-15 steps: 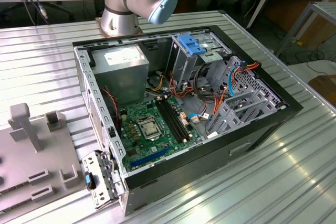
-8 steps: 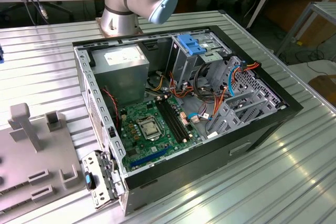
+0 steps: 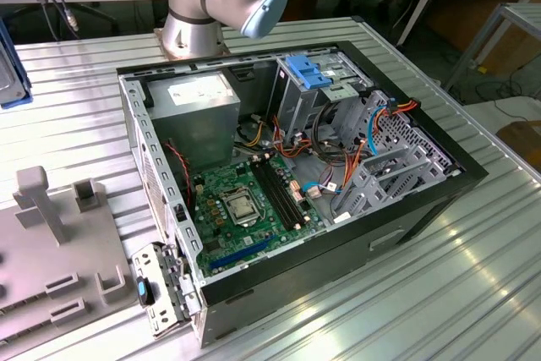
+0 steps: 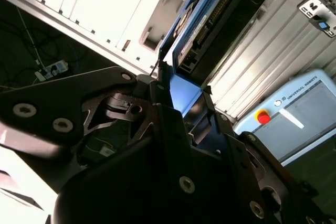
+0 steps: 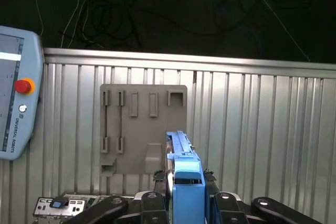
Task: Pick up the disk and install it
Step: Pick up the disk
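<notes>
The disk [image 5: 185, 174] stands edge-on between my gripper's [image 5: 187, 204] black fingers [image 5: 151, 201], its bright blue rail facing the first wrist view. In the second wrist view the disk [image 4: 223, 11] is a dark slab with blue side rails, reaching away from the gripper [image 4: 181, 95], which is shut on its near end. It hangs high above the ribbed metal table [image 5: 262, 129]. In the exterior view the arm's base [image 3: 215, 2] stands behind the open computer case [image 3: 423, 200].
Inside the case are a green motherboard [image 3: 245, 200], a grey drive cage with a blue latch [image 3: 308, 73] and loose cables. A grey fixture plate [image 5: 142, 124] lies on the table beside the case. A teach pendant [image 5: 16, 108] lies nearby.
</notes>
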`<move>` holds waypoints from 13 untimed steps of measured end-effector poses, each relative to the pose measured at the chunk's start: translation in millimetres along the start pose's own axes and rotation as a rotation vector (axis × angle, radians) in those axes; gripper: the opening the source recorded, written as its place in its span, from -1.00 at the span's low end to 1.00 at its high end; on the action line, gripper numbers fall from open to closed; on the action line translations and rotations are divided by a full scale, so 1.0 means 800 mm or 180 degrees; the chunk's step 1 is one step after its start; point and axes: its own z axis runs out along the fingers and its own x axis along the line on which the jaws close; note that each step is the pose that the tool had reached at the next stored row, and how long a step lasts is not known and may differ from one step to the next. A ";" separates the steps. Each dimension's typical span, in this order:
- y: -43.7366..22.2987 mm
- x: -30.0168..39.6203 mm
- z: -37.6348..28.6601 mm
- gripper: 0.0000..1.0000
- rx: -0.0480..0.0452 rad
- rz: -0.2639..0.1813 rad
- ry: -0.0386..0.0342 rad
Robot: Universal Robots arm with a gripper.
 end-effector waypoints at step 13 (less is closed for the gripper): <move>-0.0800 0.0112 0.0028 -0.26 -0.0001 0.0005 0.0000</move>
